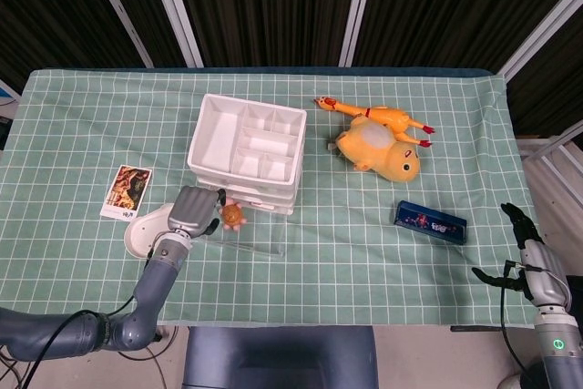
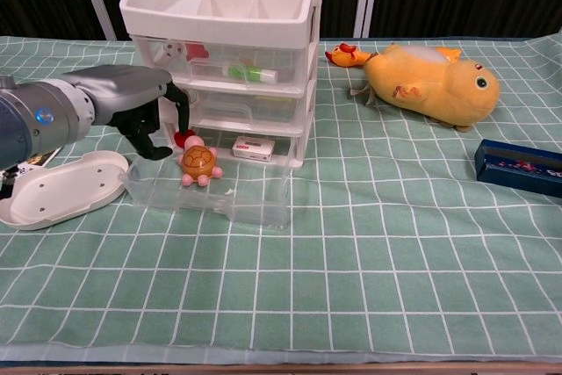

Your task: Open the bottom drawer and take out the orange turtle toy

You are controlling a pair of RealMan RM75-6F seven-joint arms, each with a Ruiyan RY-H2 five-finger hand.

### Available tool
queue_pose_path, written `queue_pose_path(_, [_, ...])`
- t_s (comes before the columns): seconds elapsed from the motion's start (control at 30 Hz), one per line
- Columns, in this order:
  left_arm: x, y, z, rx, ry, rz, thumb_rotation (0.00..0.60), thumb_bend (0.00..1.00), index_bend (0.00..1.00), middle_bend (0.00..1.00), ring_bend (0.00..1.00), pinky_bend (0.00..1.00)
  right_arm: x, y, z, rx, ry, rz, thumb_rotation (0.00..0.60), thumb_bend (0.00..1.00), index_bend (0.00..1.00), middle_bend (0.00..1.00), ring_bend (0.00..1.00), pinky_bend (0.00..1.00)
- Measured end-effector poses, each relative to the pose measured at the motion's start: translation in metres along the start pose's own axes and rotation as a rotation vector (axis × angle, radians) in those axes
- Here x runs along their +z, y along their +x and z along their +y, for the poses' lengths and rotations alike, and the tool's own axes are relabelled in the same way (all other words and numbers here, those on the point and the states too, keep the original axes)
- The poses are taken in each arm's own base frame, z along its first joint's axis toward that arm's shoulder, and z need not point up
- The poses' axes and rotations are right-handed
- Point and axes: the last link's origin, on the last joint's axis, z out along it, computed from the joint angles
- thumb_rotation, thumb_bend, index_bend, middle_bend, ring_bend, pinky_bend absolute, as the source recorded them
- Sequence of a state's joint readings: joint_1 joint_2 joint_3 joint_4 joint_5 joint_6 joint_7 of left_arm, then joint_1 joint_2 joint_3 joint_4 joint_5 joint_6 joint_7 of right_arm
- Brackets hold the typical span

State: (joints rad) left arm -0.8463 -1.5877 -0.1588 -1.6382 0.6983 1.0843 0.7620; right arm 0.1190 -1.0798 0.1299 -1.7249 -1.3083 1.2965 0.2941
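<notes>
The white drawer unit (image 2: 228, 41) (image 1: 248, 150) has its clear bottom drawer (image 2: 215, 191) (image 1: 250, 236) pulled out toward me. Inside it lies the orange turtle toy (image 2: 199, 164) (image 1: 233, 216), next to a red piece and a small white box (image 2: 253, 147). My left hand (image 2: 145, 107) (image 1: 195, 209) hovers above the drawer's left end, fingers curled downward just left of the turtle, holding nothing. My right hand (image 1: 526, 257) hangs off the table's right edge, fingers spread, empty.
A white oval lid (image 2: 57, 189) lies left of the drawer, a picture card (image 1: 127, 191) beyond it. A yellow plush duck (image 2: 435, 85), a rubber chicken (image 1: 378, 116) and a dark blue case (image 2: 522, 164) lie to the right.
</notes>
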Motion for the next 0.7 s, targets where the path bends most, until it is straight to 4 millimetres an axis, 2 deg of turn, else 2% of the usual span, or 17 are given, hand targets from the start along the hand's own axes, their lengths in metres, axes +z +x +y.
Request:
queue_pose_path(0.47, [-0.001,-0.012,-0.001,0.063,-0.024,0.009,0.6,0.33,0.46,1.0,1.0,1.0,0.0,0.0,0.0,0.007,-0.002,-0.003,0.6,0.1,0.0,0.0,0.0,0.18])
queue_pose_path(0.7, [0.0,-0.007,0.0,0.206,-0.152,0.079,0.6,0.29,0.44,1.0,1.0,1.0,0.0,0.001,0.0,0.011,-0.002,-0.003,0.6,0.1,0.0,0.0,0.0,0.18])
